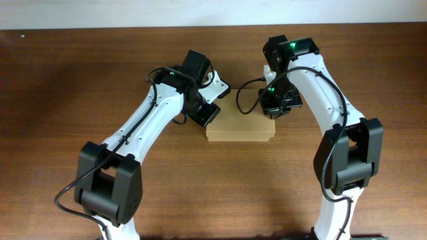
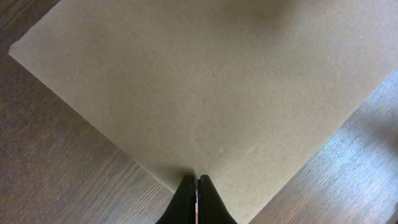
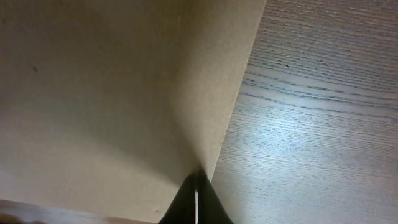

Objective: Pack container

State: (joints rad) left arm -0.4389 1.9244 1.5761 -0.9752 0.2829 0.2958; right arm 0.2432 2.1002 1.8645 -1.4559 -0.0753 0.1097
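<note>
As the left wrist view shows it, left gripper: fingertips pressed together, nothing visible between them; the tips meet the cardboard right at its near edge.
Right gripper: fingertips likewise pressed together, nothing seen in the pinch; the tips touch the cardboard just at its edge, with bare wood beside them.
Container: tan cardboard box at the centre of the table, between the two arms. The lid lies flat on top as far as the overhead view tells. The left gripper is at its left edge, the right gripper at its right edge.
Step in hand: I judge this to be pressing the lid closed, with the closed tips used as pushers.
Method: I would press straight down with both arms together under light load, so the box neither skids nor tilts. I would stay on the lid margin above the walls, where the cardboard is supported and should not dent.
Risk: a tip sliding off the edge onto the table.
Markings: no brand, label or writing readable on the cardboard; the surface is plain. None legible on the arms.
</note>
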